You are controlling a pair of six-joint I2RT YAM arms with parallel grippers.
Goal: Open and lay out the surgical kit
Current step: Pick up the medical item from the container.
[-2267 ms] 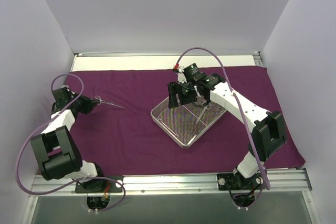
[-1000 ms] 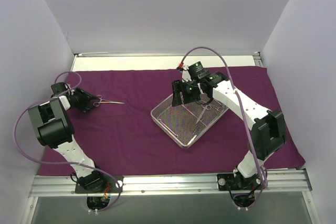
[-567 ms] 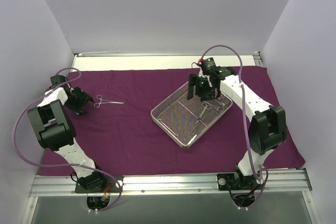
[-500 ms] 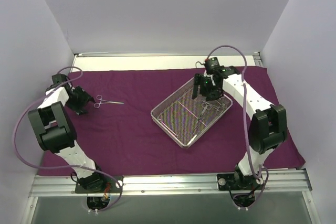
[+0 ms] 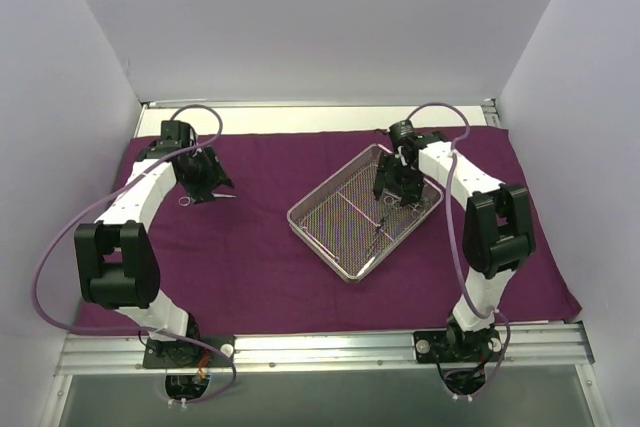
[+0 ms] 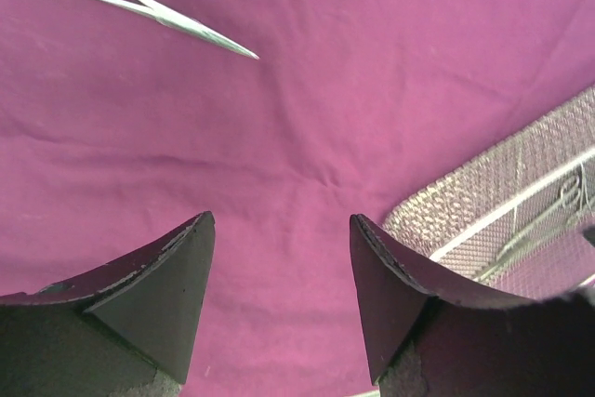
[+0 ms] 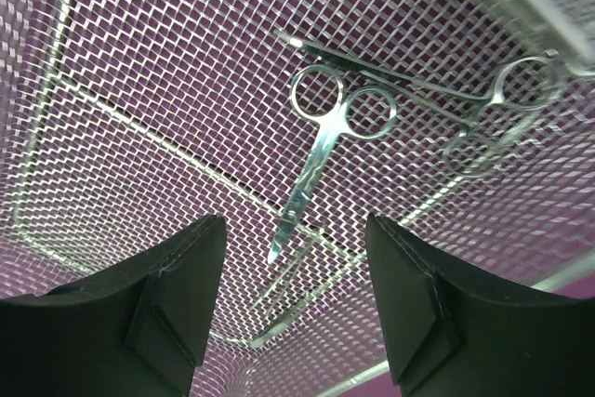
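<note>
The dark purple cloth wrap [image 5: 250,247] lies spread flat over the table. On it, right of centre, sits the wire-mesh tray [image 5: 318,247]. One thin instrument [image 5: 226,195] lies loose on the cloth at the left, its pointed tip [image 6: 200,34] at the top of the left wrist view. My left gripper [image 5: 207,187] hovers over it, open and empty [image 6: 282,225]. My right gripper [image 5: 395,185] hangs open over the tray's far right part [image 7: 296,225]. Below it lie silver scissors [image 7: 321,155], a ring-handled clamp [image 7: 483,109] and thinner instruments [image 7: 297,290].
White walls close in the left, back and right. A metal rail [image 5: 320,347] with both arm bases runs along the near edge. The tray's mesh corner [image 6: 521,202] shows at the right of the left wrist view.
The left gripper let go of the instrument, which now lies on the cloth, and then swung right over it. The right gripper moved right across the tray to its far corner.
</note>
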